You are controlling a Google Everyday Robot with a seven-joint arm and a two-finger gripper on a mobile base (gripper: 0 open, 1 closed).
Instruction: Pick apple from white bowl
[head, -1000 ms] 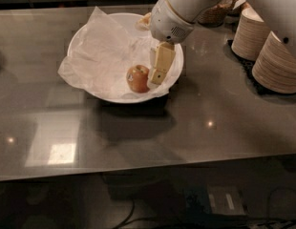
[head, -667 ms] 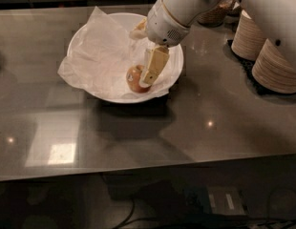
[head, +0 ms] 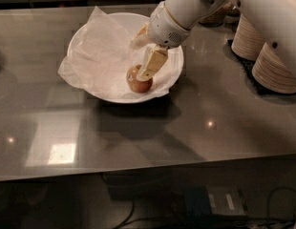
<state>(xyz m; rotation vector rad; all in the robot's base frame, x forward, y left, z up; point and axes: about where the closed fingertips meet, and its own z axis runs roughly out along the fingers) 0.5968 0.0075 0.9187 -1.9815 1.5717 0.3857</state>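
Note:
The apple [head: 136,83], small and orange-red, lies in the white bowl [head: 173,78] on crumpled white paper [head: 98,56]. The bowl stands at the back middle of the grey table. My gripper [head: 140,61] reaches down into the bowl from the upper right. It is open. The near fingers [head: 152,63] cover the apple's upper right side. The far finger shows behind, above the paper. The apple rests on the paper and is not lifted.
Stacks of pale paper bowls [head: 274,66] stand on a dark mat at the right edge of the table. A woven basket [head: 216,14] sits behind the arm. The grey tabletop [head: 138,142] stretches toward the front edge.
My gripper has moved left and down inside the bowl. Its near finger, which was to the right of the apple, now overlaps it. The apple and bowl have not moved.

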